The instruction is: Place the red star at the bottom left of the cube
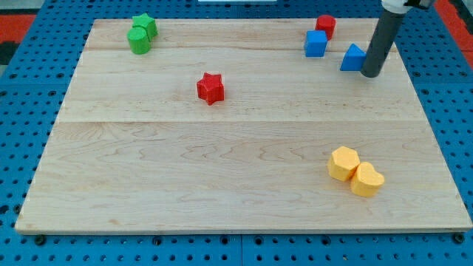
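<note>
Though framed all round by a blue perforated base (22, 148), given over mostly to bare pale planks: a wooden board (222, 170) filling nearly the whole view, with slivers of red showing past the base at the view's top corners. Far to the left of the blue cube (315, 43), close to the board's top edge: a green star (145, 24) touching a green cylinder (138, 41), the pair clustered together. Well left of the blue cube and somewhat lower in the view: the red star (211, 88), alone, apart from every other block, with open wood on all sides. Wide bare planks below and to the lower left of the blue cube, free right up to it. Just above and right of the blue cube, near the top edge: a red block (326, 26), roughly cylindrical. Just right of the blue cube and slightly lower: a blue triangular block (353, 58). Further right of the blue cube, hard against that triangular block's right side, contact not certain: my tip (371, 74), a plain dark rod end with nothing to open or shut, holding nothing. Far below the blue cube, a little to its right, near the board's lower right corner: two yellow blocks, one hexagonal (344, 163), one heart-like (366, 179), touching.
</note>
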You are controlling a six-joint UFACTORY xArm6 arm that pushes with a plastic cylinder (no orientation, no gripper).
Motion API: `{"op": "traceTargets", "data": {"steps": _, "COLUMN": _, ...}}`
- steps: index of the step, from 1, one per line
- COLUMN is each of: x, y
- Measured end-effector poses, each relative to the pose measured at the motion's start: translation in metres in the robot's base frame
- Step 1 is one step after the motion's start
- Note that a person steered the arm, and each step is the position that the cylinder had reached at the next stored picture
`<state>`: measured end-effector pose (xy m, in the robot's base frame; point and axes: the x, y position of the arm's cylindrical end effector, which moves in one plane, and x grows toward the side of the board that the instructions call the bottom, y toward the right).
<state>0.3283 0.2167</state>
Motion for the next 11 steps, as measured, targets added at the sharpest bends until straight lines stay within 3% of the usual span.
{"op": "traceTargets", "data": {"steps": 1, "x": -0.024, "y": -0.027}}
{"op": "traceTargets", "data": {"steps": 2, "x": -0.011, "y": -0.037}}
{"op": "traceTargets", "data": {"steps": 3, "x": 0.042, "y": -0.095}}
{"op": "traceTargets", "data": {"steps": 5, "x": 0.093, "y": -0.300}}
{"op": "traceTargets", "data": {"steps": 6, "x": 0.055, "y": -0.303}}
{"op": "traceTargets", "data": {"steps": 7, "x": 0.051, "y": -0.206}}
{"op": "traceTargets", "data": {"steps": 8, "x": 0.045, "y": -0.146}}
{"op": "traceTargets", "data": {"steps": 9, "x": 0.012, "y": -0.151}}
{"op": "traceTargets", "data": {"steps": 10, "x": 0.067, "y": -0.214}}
{"op": "traceTargets", "data": {"steps": 11, "x": 0.002, "y": -0.224}}
